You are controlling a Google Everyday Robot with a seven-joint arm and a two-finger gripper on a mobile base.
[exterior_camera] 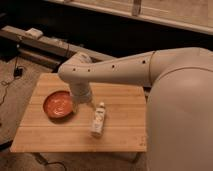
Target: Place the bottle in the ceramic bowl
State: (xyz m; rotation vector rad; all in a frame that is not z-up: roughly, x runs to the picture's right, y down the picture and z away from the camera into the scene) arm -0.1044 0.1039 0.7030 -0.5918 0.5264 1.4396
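Note:
The small white bottle (98,120) is on the wooden table (50,135), right of centre, with its narrow cap end pointing away from me. The orange-red ceramic bowl (58,104) sits on the table's left part and holds nothing. My arm reaches in from the right, bends at the elbow above the table's back edge and points down. My gripper (86,101) hangs between the bowl and the bottle, close to the bottle's cap end and mostly hidden under the wrist. I cannot tell whether it touches the bottle.
My large white arm and body (180,110) cover the table's right side. Behind the table runs a dark bench (30,45) with a white box (34,33) and cables. The floor lies to the left and in front.

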